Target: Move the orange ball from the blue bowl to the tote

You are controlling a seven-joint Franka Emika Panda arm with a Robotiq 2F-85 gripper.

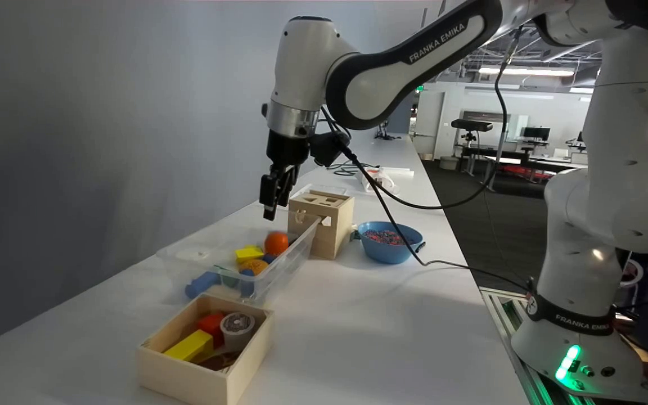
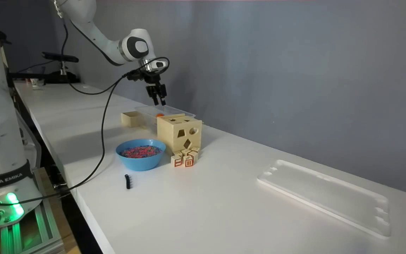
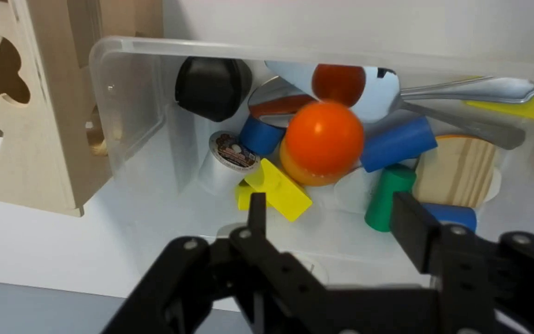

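Toward the wall-side edge of the desk [image 1: 391, 337] lay the translucent plastic tote [image 1: 292, 263], with the orange ball [image 1: 276, 243] inside, apparently perched over a yellow-orange round piece [image 3: 298, 173]. Above hung the Robotiq gripper [image 1: 277, 209], its fingers [image 3: 257, 215] spread, nothing between them. Next stood the wooden shape-sorting cube [image 1: 327, 236], just beside the tote, then, nearer the robot-side edge, the blue plastic bowl [image 1: 387, 255], where only beads [image 1: 383, 237] showed. The step in hand was presumably the retreat: done well, it called for a slow, straight rise with the fingers apart, no nudge to the tote, and a swing only from above the cube's top.
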